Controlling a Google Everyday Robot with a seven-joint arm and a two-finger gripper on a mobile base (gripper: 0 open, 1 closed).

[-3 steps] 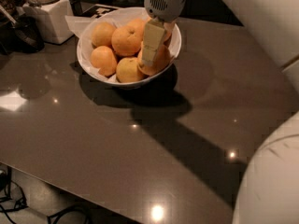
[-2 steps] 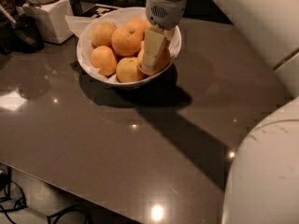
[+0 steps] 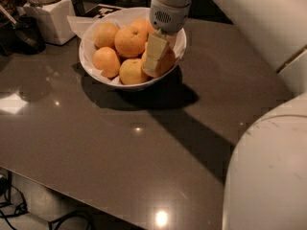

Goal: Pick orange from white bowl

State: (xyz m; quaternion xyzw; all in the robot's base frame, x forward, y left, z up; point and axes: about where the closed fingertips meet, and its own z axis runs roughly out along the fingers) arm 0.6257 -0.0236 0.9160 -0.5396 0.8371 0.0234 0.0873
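Note:
The white bowl [image 3: 98, 73] stands at the back of the dark table, lined with white paper and holding several oranges. My gripper [image 3: 156, 56] reaches down from above into the bowl's right side. It sits against the deep-orange orange [image 3: 167, 61] there, and its pale front part covers the left half of that fruit. Other oranges lie to its left: a large one [image 3: 130, 41] in the middle, one [image 3: 105, 34] at the back left, one [image 3: 106, 61] at the front left and one [image 3: 132, 72] at the front.
A white square jar [image 3: 50, 18] stands at the back left, with dark items [image 3: 21, 32] beside it. The dark glossy table [image 3: 120, 147] stretches toward the front edge. My white arm and body [image 3: 268, 166] fill the right side. Cables [image 3: 14, 205] lie on the floor below.
My gripper has sunk slightly lower into the bowl's right side against the orange. The bowl and the other oranges have not moved.

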